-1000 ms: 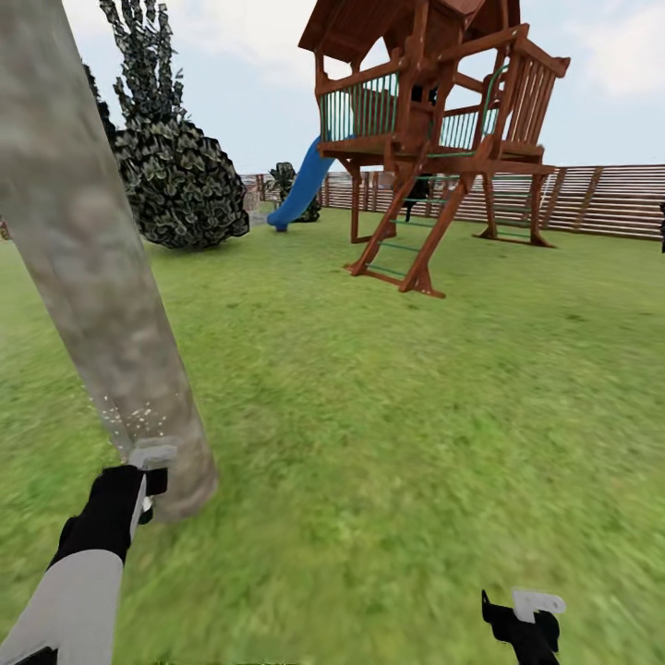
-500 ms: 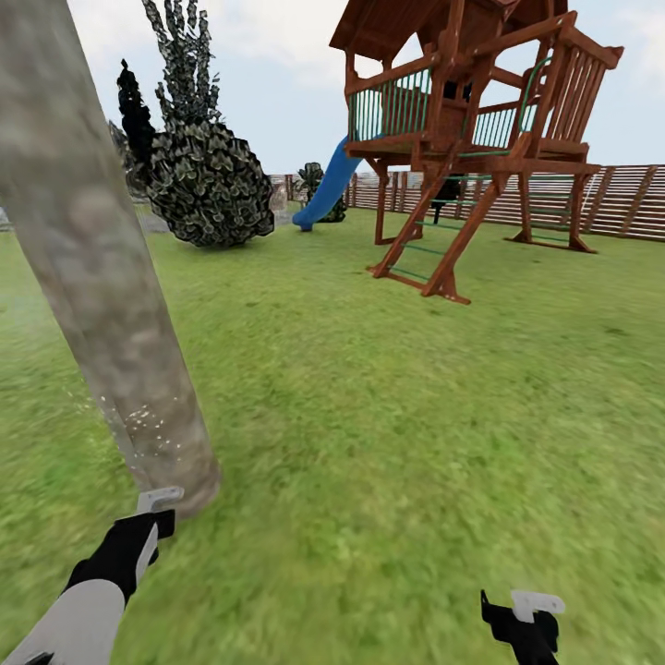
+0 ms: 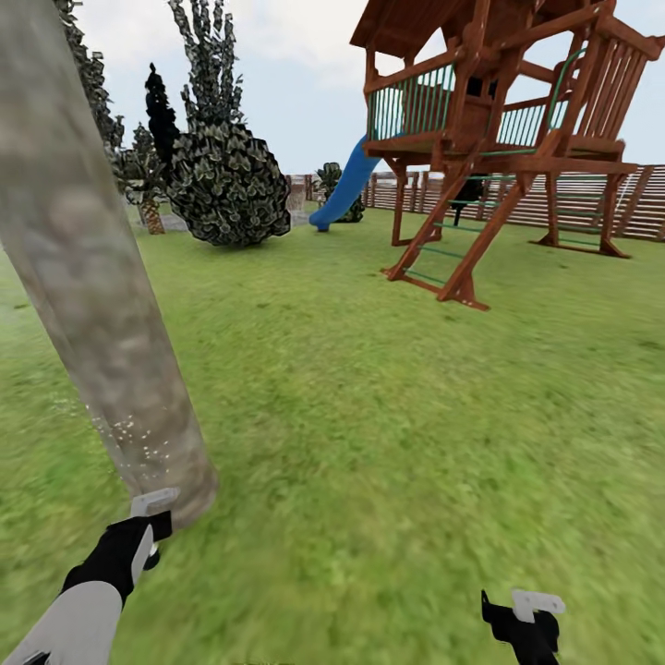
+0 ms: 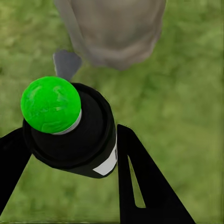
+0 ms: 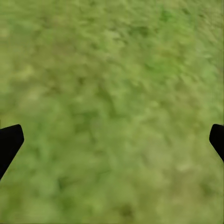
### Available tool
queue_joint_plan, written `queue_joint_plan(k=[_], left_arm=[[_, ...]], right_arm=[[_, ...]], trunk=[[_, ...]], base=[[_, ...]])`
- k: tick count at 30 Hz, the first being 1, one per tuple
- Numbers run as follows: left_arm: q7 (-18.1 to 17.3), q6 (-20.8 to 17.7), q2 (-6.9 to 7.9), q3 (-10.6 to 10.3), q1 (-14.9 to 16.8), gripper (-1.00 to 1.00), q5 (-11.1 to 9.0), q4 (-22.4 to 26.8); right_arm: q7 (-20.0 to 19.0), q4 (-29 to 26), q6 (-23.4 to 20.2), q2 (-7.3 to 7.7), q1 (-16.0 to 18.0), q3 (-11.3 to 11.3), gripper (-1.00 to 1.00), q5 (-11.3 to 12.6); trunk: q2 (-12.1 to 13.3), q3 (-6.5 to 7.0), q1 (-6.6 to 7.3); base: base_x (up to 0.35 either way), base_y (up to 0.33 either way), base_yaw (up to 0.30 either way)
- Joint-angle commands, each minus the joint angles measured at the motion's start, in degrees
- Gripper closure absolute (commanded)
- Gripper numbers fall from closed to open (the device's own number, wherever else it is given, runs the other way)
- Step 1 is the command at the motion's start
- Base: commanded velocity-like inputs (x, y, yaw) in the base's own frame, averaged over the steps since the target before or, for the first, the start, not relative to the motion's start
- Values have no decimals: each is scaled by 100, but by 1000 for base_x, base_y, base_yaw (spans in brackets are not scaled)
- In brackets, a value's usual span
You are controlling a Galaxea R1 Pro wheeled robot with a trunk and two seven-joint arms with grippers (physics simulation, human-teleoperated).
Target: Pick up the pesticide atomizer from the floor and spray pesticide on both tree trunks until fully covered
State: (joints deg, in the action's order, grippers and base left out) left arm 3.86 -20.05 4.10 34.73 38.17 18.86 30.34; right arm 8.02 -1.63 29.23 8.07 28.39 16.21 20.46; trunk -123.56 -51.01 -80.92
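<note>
A thick, mottled grey-tan tree trunk [image 3: 88, 268] leans across the left of the head view, with pale spray specks low on it. In the left wrist view its foot [image 4: 112, 28] stands on the grass just ahead. My left gripper [image 3: 148, 528] hovers just short of that foot, shut on the pesticide atomizer [image 4: 79, 140], a small dark bottle with a white band and a bright green ball tip. My right gripper [image 3: 523, 617] hangs low at the right over bare lawn. It is open, with its black fingertips [image 5: 9, 142] wide apart and nothing between them.
Green lawn [image 3: 416, 416] spreads all around. A wooden play tower [image 3: 499, 120] with a blue slide [image 3: 346, 189] stands at the back right, before a slatted fence [image 3: 573, 199]. A round dark bush [image 3: 226, 185] and a short palm [image 3: 148, 208] sit at the back left.
The whole view has swung, so the play tower and bush sit further right. My left gripper, still holding the atomizer, has stayed close by the trunk's foot. The right gripper has kept its place.
</note>
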Motion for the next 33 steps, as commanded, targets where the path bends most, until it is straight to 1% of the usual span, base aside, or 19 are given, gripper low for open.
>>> queue_joint_plan(k=[1,6,13,27,33], left_arm=[[1,-25,-7,11,6,100,27,7],[1,-22,-14,-28,6,100,39,7],[-10,-17,-23,-37,6,100,39,7],[-8,-17,-66,-45,6,100,39,7],[-8,-17,-67,-39,6,100,40,7]], right_arm=[[28,-4,4,1,0,49,-100,28],[30,-4,4,1,0,50,-100,28],[26,-4,4,1,0,51,-100,28],[24,-3,4,2,0,52,-100,28],[24,-4,4,1,0,53,-100,28]], trunk=[[-2,-5,1],[-2,-5,1],[-2,-5,1],[-2,-5,1],[-2,-5,1]], base=[[2,-273,278],[24,-272,278],[186,-233,274],[204,-208,20],[174,-229,250]])
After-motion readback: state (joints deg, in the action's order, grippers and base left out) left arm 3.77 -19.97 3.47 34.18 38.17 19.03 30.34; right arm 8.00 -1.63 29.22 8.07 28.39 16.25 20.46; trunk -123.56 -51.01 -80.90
